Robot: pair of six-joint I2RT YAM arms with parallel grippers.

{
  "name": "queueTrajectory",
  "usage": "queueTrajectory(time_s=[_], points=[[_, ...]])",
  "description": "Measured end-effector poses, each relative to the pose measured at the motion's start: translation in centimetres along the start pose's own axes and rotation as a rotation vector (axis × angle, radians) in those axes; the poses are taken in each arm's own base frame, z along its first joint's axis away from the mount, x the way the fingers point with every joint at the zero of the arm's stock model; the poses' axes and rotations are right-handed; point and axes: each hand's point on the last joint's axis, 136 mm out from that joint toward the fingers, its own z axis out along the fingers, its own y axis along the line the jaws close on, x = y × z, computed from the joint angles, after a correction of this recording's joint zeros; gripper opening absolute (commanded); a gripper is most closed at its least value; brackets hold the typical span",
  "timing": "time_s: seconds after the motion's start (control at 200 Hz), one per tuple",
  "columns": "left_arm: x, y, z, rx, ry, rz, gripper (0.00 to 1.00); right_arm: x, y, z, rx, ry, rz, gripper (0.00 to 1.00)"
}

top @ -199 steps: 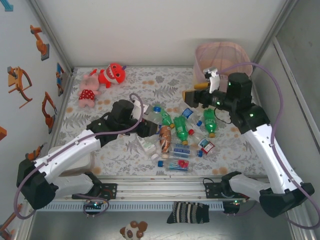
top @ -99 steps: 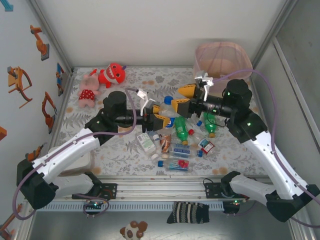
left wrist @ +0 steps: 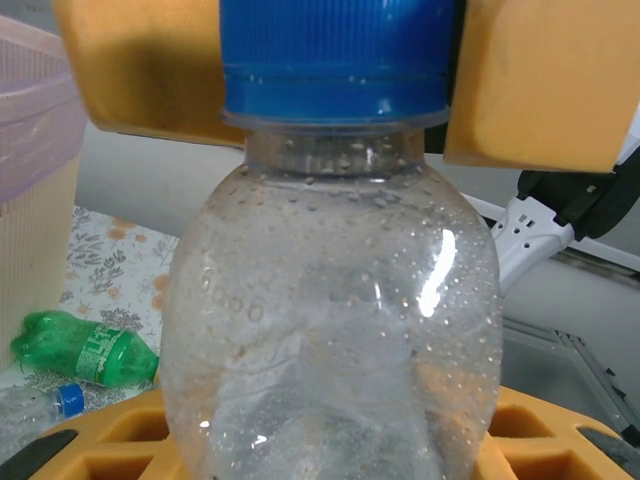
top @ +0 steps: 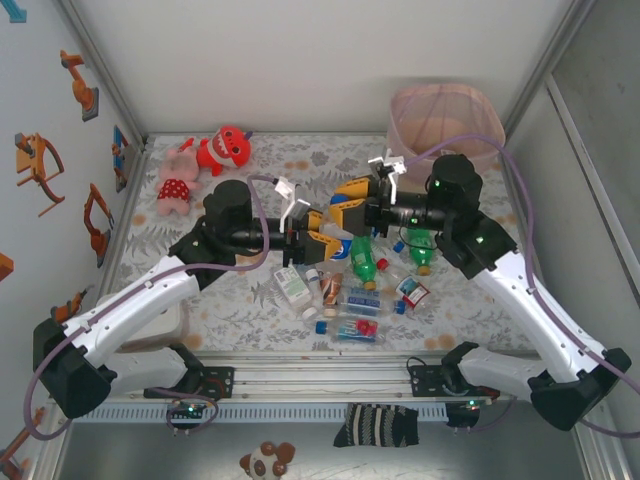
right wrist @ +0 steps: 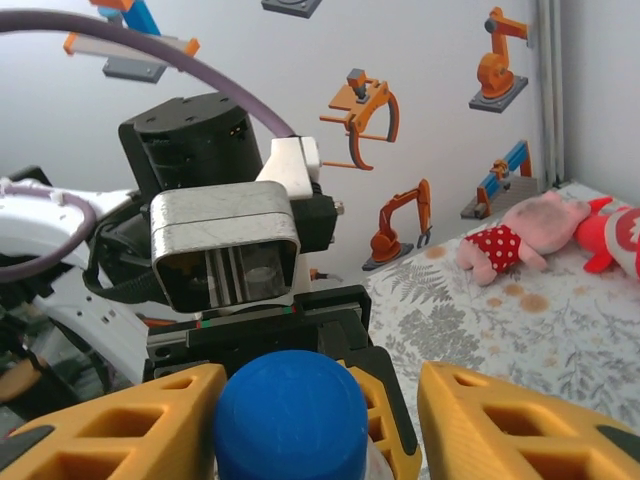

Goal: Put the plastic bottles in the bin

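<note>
Pretty sure this is a mid-air handover. The left gripper (top: 316,236) is clamped on the body of a clear bottle (left wrist: 330,330), held up over the middle of the table (top: 450,300). The right gripper (top: 352,205) sits nose to nose with it from the 3 o'clock side.

In the left wrist view the blue cap (left wrist: 335,50) is at 12 o'clock on the bottle, with the right gripper's orange pads (left wrist: 545,80) at its 9 and 3 o'clock. So the cap is properly between those jaws. In the right wrist view the cap sits against the 9 o'clock finger, but there's a visible gap on the 3 o'clock side. I'd call the right jaws open around the cap, not gripping it yet.

Next move, my guess: the right one has to pinch the cap firmly, and only then should the left let go. After that the bottle goes to the bin (top: 470,100), roughly 1 o'clock from the handover spot. A round cap is a small hold, so an off-centre pinch could let the bottle swing or slip.

Plenty left to do either way. A pile of bottles (top: 360,290) lies on the table at 6 o'clock, just under the grippers. Can't tell what's inside the bin.
</note>
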Motion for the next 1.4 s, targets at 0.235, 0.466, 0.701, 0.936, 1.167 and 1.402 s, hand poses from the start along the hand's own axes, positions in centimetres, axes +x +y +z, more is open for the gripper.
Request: queueTrajectory(time_s=[0.235, 0.466, 0.701, 0.936, 1.167, 1.402], points=[[-0.2, 0.0, -0.1, -0.003, 0.003, 0.004, 0.45, -0.3, 0.6, 0.1, -0.014, -0.004, -0.015, 0.27], [-0.1, 0.1, -0.1, -0.012, 0.003, 0.01, 0.6, -0.4, 0.6, 0.0, -0.01, -0.001, -0.015, 0.19], [-0.9, 0.0, -0.7, -0.058, -0.021, 0.049, 0.72, -2.0, -0.1, -0.6, 0.093, -0.019, -0.033, 0.2], [-1.7, -0.2, -2.4, -0.145, -0.065, 0.09, 0.73, -5.1, -4.9, -3.2, 0.338, -0.087, -0.015, 0.2], [-0.8, 0.3, -3.3, -0.207, -0.064, 0.08, 0.73, -8.9, -15.1, -9.3, 0.671, -0.221, 0.145, 0.16], [0.2, 0.6, -4.1, -0.252, -0.066, 0.07, 0.73, -13.0, -21.7, -15.0, 0.892, -0.402, 0.21, 0.14]])
